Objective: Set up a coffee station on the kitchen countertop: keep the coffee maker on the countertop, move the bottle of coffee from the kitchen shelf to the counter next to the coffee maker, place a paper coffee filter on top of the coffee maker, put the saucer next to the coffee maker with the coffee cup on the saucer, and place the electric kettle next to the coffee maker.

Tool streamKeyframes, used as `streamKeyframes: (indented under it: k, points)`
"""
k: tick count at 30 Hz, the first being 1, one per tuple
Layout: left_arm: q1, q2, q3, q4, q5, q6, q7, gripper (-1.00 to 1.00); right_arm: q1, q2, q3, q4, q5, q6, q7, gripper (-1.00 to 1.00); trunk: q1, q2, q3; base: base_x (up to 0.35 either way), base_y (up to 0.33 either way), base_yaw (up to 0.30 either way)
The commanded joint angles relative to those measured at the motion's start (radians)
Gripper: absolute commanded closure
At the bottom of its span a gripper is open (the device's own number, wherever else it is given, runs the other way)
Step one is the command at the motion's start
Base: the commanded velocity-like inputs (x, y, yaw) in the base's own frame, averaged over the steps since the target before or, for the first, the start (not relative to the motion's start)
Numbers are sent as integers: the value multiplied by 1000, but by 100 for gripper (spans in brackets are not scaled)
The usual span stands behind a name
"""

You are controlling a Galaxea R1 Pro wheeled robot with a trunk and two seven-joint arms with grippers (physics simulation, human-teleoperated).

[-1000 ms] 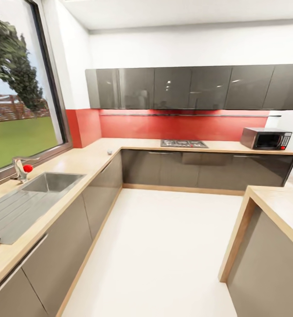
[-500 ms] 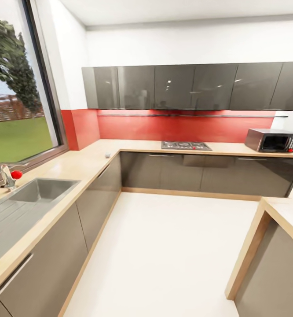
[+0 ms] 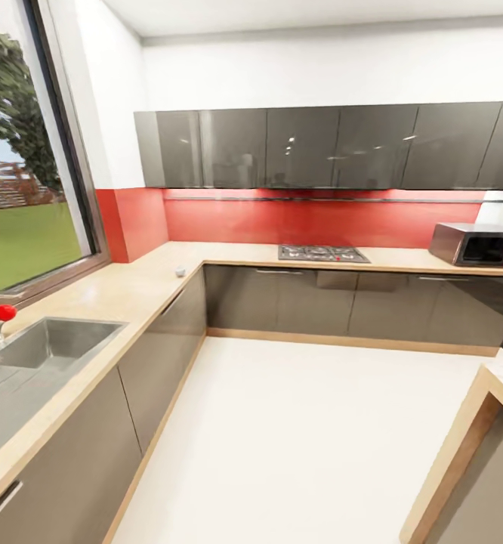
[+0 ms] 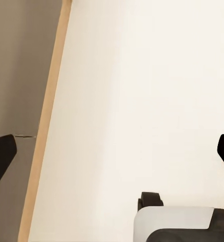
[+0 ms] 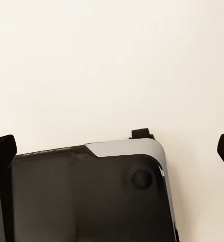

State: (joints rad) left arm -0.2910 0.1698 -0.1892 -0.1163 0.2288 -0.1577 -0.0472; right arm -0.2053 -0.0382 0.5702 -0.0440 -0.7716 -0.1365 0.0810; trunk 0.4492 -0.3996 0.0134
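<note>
The sink (image 3: 51, 341) is the thing to find first in the head view. It is a steel bowl set into the countertop (image 3: 123, 291), which is long and tan like wood. Just beside the sink, toward the window (image 3: 25, 174), stands a tap with a red ball on it (image 3: 4, 312). The window shows green grass and a tree.

Past the sink, farther along the countertop, sits one tiny grey thing (image 3: 180, 271) (too small to tell what it is). The countertop then turns the corner and runs along the red wall (image 3: 312, 221). On that far stretch, well apart from the sink, lies a dark stove top (image 3: 322, 253). Farther still from the sink sits a silver microwave (image 3: 478, 245). Shiny grey cupboards (image 3: 319, 147) hang above the red wall, and dark grey cabinets (image 3: 161, 340) stand under the countertop. Across the pale floor (image 3: 297, 431) from the sink is the corner of another tan counter (image 3: 493, 385).

The left gripper (image 4: 112, 154) hangs over the pale floor beside a cabinet's wooden edge. Its two black fingers (image 4: 1, 156) are spread wide with nothing between them. A piece of the robot's white base (image 4: 177, 224) is below it.

The right gripper (image 5: 112, 151) is spread wide too and holds nothing. It hangs over the robot's dark base (image 5: 87, 196) and the floor.
</note>
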Motion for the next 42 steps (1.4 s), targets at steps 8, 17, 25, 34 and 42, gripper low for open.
streamKeyframes:
  k: [8, 17, 25, 34, 42]
  points:
    - [0, 0, -8, 1, 10, -3, -3, -100, 0, 0, 7, 1, -11, -3, 5, -100, 1, 0, 0, 336, 0, 0]
    - [0, 0, -9, 1, 8, -3, -3, -100, 0, 0, 7, 1, -11, -3, 5, -100, 1, 0, 0, 335, -11, 0]
    - [0, 0, -9, 1, 7, -3, -3, -100, 0, 1, 7, 0, -11, -3, 5, -100, 1, 0, 0, 311, -115, 0]
    - [0, 0, -9, 1, 7, -3, -3, -100, 0, 1, 7, 0, -11, -3, 5, -100, 1, 0, 0, 305, -132, 0]
    - [0, 0, -9, 1, 7, -3, -3, -100, 0, 2, 7, 0, -11, -3, 5, -100, 1, 0, 0, 305, -130, 0]
